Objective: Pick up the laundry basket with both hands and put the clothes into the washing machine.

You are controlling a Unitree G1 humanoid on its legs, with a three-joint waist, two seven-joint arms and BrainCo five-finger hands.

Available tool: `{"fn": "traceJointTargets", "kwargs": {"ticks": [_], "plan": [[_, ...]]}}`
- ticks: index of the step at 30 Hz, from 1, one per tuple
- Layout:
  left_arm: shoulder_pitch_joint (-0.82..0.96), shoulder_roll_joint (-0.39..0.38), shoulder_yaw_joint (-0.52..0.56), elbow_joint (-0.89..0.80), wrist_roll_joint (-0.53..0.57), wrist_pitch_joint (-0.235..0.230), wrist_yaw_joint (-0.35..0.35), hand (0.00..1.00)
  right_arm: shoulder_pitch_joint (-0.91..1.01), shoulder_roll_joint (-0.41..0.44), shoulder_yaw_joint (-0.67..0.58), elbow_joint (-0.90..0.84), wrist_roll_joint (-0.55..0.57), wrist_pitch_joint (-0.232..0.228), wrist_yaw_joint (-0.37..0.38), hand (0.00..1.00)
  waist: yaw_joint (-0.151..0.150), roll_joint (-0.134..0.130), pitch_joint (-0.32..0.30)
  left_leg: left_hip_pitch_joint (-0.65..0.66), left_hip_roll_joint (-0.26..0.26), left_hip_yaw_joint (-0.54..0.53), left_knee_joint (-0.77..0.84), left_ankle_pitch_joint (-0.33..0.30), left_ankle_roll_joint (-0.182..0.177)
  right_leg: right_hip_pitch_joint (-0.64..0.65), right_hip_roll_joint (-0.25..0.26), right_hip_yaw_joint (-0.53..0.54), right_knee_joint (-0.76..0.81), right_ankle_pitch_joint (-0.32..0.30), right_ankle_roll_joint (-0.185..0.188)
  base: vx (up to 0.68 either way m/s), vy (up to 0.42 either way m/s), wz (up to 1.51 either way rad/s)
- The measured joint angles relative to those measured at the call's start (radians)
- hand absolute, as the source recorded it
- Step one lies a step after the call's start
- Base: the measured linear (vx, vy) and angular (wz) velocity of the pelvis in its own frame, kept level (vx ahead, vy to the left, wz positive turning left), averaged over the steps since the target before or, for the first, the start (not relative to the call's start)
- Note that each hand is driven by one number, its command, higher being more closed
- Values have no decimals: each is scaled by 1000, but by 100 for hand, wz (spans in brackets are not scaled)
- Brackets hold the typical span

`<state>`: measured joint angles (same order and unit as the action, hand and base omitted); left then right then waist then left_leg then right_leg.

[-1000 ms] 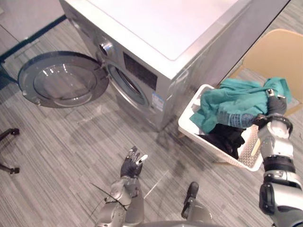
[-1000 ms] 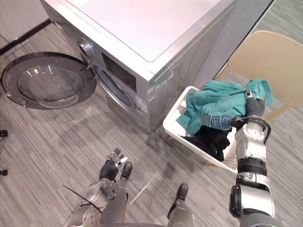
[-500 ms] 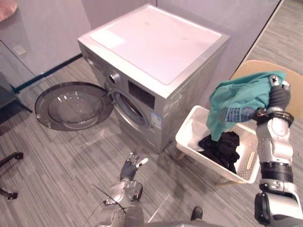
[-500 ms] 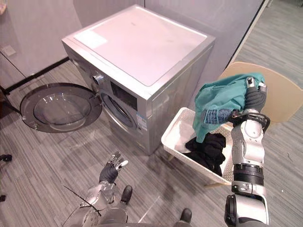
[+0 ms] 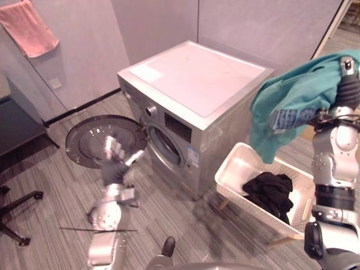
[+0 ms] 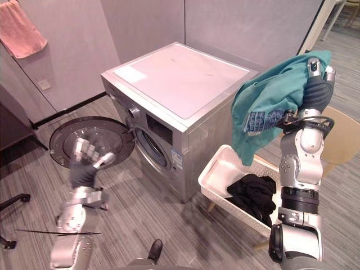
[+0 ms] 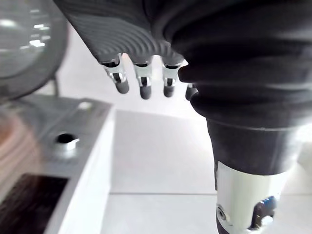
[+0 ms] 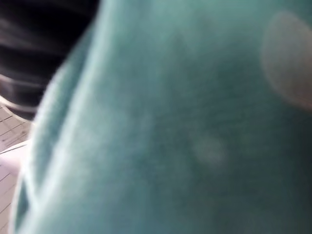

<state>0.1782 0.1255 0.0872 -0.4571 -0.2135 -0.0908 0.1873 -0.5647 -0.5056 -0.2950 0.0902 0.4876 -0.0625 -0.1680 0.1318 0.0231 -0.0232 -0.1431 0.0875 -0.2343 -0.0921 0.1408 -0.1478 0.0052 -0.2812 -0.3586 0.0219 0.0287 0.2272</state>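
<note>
My right hand (image 6: 316, 90) is raised high above the white laundry basket (image 6: 218, 179) and is shut on a teal garment (image 6: 269, 107). The garment hangs clear of the basket, beside the right corner of the silver washing machine (image 5: 197, 90), and teal cloth (image 8: 185, 126) covers the right wrist view. Black clothes (image 5: 271, 191) lie in the basket, which stands on a beige chair to the right of the machine. The machine's round door (image 5: 95, 140) is swung open to the left. My left hand (image 5: 114, 163) is up in front of that door with straight fingers (image 7: 141, 83), holding nothing.
The beige chair's backrest rises behind the basket. A pink towel (image 5: 29, 29) hangs on the wall at the far left. A black office-chair base (image 5: 17, 216) sits on the floor at the left. Grey partition walls rise behind the machine.
The camera has tilted up. My right hand has lifted the teal garment out of the basket to well above it. My left hand has risen from near the floor to door height.
</note>
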Motion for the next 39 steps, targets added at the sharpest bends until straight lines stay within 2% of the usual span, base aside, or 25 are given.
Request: {"fn": "traceJointTargets", "kwargs": {"ticks": [2,5,14,20,23,25,31,36,39], "plan": [[-53,26,0,-48,50,-22,18,0,-42,-17,8,0,18,-1,2,100,9,6,-8,3,-2,-5,0,0,0,10,0,-8,-6,0,0,-9,-20,7],[-126,44,-26,-71,53,-52,33,0,-108,-18,71,0,32,-4,20,100,11,12,-14,13,-1,1,-1,0,0,10,0,4,-5,0,0,-13,-15,-9],[-391,88,-212,-31,28,-53,31,0,-308,-20,253,47,44,-4,41,100,-3,13,-14,38,8,54,-3,-1,-1,-6,1,60,-1,4,-7,-29,-10,-16],[-558,97,-307,119,27,-45,29,0,-375,-20,308,55,54,-1,40,100,-13,9,-13,39,18,103,-5,0,-1,-44,8,114,-2,18,-19,-49,1,-26],[-629,98,-343,197,28,-41,29,0,-391,-19,315,76,61,0,39,100,-36,8,-12,40,19,109,-10,0,0,-45,8,120,-7,24,-20,-35,-1,-9],[-661,107,-362,228,27,-32,31,0,-403,-19,332,90,61,2,38,100,-39,4,-10,42,24,121,-11,-1,-1,-53,12,133,-7,26,-22,-21,-3,-19],[-798,132,-455,391,30,-14,31,0,-448,-19,355,93,63,5,40,100,-49,-22,-5,37,68,152,-8,-6,-13,-62,58,166,-45,62,-33,-5,-39,-20],[-926,107,-492,561,37,11,39,0,-491,-20,386,93,77,3,41,100,-86,-42,-5,38,81,158,-5,-8,-15,-64,72,171,-49,66,-37,-2,-23,-5],[-1002,95,-495,630,41,17,63,0,-493,-14,392,93,92,3,42,100,-93,-54,-6,39,83,162,-5,-8,-15,-64,74,174,-52,69,-38,-8,-1,-4]]}}
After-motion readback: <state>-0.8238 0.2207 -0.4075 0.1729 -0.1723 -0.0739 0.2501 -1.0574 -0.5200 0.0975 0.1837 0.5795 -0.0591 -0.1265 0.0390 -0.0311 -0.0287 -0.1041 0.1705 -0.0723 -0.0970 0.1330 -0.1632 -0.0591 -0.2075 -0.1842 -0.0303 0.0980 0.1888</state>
